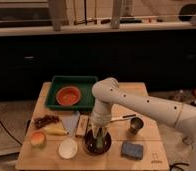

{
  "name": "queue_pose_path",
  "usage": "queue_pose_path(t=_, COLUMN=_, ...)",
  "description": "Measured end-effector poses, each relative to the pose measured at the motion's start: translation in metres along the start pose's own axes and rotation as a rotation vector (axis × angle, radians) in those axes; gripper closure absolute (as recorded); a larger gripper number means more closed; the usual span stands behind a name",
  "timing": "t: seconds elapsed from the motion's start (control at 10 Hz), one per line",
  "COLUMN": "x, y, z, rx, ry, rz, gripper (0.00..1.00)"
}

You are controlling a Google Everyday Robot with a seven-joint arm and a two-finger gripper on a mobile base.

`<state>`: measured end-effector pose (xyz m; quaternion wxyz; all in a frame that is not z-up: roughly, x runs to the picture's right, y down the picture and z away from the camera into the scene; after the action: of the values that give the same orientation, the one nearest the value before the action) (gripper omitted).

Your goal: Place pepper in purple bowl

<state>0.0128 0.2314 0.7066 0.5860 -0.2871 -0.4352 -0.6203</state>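
Observation:
The purple bowl (97,145) sits near the front of the wooden table (51,159), right of the white bowl. My gripper (98,133) hangs at a tilt over it from the white arm (136,102). The long green pepper (99,139) stands nearly upright between the gripper and the bowl, its lower end inside the bowl. I cannot tell if the gripper holds it.
An orange bowl (68,95) rests in a green tray (56,98) at the back. A white bowl (68,148), yellow banana-like piece (56,131), orange fruit (38,138), dark berries (45,120), a blue sponge (132,149) and a metal cup (136,125) lie around.

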Motion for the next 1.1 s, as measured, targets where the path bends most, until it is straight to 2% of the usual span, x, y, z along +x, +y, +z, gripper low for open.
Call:
queue_pose_path(t=0.5, x=-0.0003, y=-0.0006, z=0.0003, rx=-0.007, ry=-0.005, rz=-0.005, gripper=0.20)
queue_pose_path(t=1.1, x=-0.0014, y=0.0019, z=-0.0048, rx=-0.010, ry=0.007, rz=-0.026, gripper=0.20)
